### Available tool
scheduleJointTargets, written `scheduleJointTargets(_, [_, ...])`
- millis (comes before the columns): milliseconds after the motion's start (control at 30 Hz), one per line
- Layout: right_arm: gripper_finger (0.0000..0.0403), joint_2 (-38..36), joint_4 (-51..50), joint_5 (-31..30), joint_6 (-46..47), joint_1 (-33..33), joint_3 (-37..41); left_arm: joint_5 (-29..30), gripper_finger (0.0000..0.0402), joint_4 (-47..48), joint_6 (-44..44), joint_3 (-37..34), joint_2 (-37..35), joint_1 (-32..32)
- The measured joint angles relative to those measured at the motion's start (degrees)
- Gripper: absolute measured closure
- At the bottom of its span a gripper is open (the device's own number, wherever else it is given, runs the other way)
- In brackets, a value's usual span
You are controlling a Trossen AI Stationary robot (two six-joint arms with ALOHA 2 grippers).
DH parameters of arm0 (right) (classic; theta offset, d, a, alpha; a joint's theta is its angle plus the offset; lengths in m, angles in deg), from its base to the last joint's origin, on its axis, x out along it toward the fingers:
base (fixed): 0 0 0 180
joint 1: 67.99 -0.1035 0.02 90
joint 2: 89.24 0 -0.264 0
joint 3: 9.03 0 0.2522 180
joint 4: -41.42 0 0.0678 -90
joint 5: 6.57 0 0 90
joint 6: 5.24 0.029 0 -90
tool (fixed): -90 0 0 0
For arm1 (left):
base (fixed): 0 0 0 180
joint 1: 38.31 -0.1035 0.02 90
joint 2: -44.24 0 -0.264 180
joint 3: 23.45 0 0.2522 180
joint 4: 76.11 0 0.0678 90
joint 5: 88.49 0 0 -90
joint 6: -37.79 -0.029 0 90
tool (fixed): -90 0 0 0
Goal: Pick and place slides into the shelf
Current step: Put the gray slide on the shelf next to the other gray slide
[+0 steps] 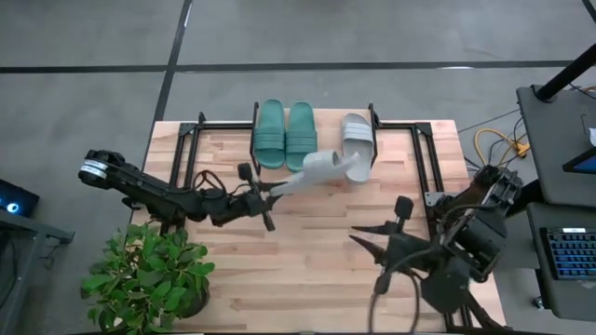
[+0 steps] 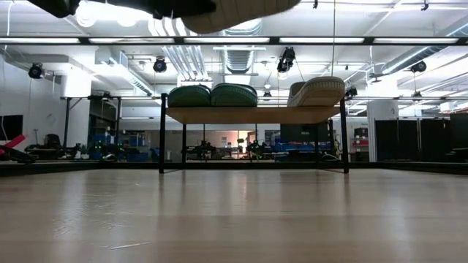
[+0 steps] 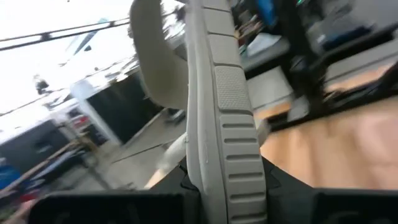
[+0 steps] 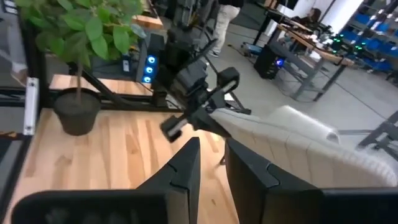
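Note:
The shelf (image 1: 321, 119) stands at the table's far edge. On it lie two teal slides (image 1: 285, 136) side by side and one grey slide (image 1: 358, 140) to their right. A second grey slide (image 1: 328, 167) hangs in the air just in front of the shelf, with my left gripper (image 1: 277, 186) shut on it. In the low view it shows high above the table (image 2: 227, 11). My right gripper (image 1: 368, 253) stands over the table's near right part, fingers (image 4: 186, 168) slightly apart, with nothing between them. My left gripper holds the grey slide by the end away from its strap (image 3: 227, 168), pinched between the two fingers. They come about level from the table's left and lie along the slide. It sticks out past them toward the shelf, turned on its side, strap (image 3: 152, 68) sideways, clear of the table.
A potted plant (image 1: 149, 274) stands at the table's near left corner, beside the left arm. Black metal frames (image 1: 186, 149) (image 1: 428, 163) flank the shelf. A dark stand with a keyboard (image 1: 568, 251) lies beyond the right edge. Bare wood (image 1: 307, 251) lies mid-table.

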Motion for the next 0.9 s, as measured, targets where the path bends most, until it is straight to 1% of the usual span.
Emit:
scheduleJointTargets(167, [0.0339,-0.8,-2.98,0.05,1.68,-0.75,0.05,3.42,0.0369,-0.33,-1.29,0.56,0.02,1.63])
scheduleJointTargets(267, [0.0337,-0.82,-6.73,-0.18,4.36,-0.77,0.13,7.91,0.0369,-0.45,-1.23,1.41,0.36,2.44])
scheduleJointTargets(433, [0.034,-0.8,-12.54,-5.49,9.31,-0.94,0.17,15.27,0.0369,-0.55,-2.13,4.84,3.41,2.64])
scheduleJointTargets(567, [0.0339,-0.8,-12.94,-8.38,9.52,-0.83,0.24,21.54,0.0369,-0.6,-9.13,10.28,8.87,2.66])
scheduleJointTargets(767, [0.0341,-0.64,-13.07,-8.99,5.32,-0.83,0.28,34.25,0.0369,-0.44,-26.2,20.3,19.26,2.66])
scheduleJointTargets(900, [0.0337,-0.77,-13.25,-9.05,1.64,-0.53,0.31,36.45,0.0369,-0.55,-32.11,24.77,24.44,2.55])
